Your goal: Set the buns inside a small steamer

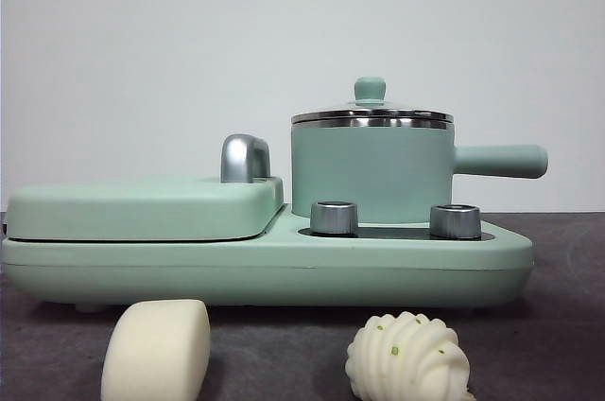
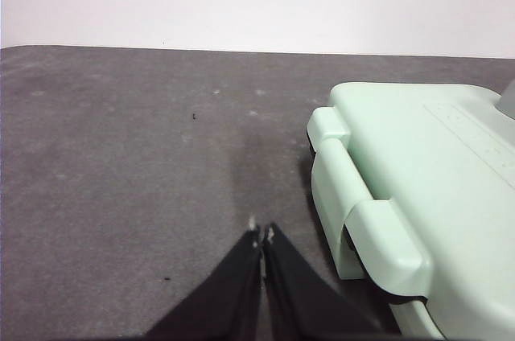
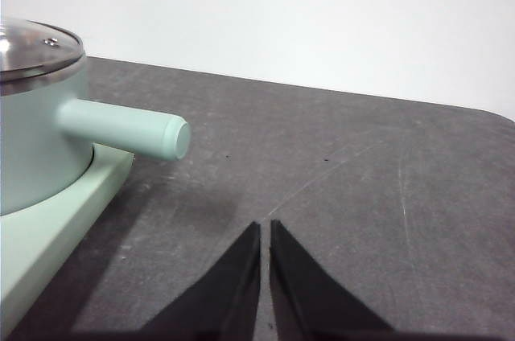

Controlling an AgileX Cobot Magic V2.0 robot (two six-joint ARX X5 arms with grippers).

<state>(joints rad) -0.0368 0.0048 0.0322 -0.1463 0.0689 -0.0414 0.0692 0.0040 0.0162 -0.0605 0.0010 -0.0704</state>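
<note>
Up front, smooth bun [image 1: 156,351] and ridged bun [image 1: 407,359] lie on the table [image 1: 548,325]; behind them sits the lidded steamer [image 1: 371,166]. Left gripper [image 2: 261,235] and right gripper [image 3: 265,228] hover elsewhere, jaws closed, empty.

2 buns [image 1: 156,351] lie before the cooker base [image 1: 284,269]; the lidded small steamer [image 1: 371,169] sits on it.

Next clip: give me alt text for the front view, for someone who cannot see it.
A mint-green steamer pot with its glass lid on sits on a mint-green cooker base, its straight handle pointing right. Two white buns lie on the dark table in front: a smooth bun at left, a ridged bun with green flecks at right. No arm shows.
</note>
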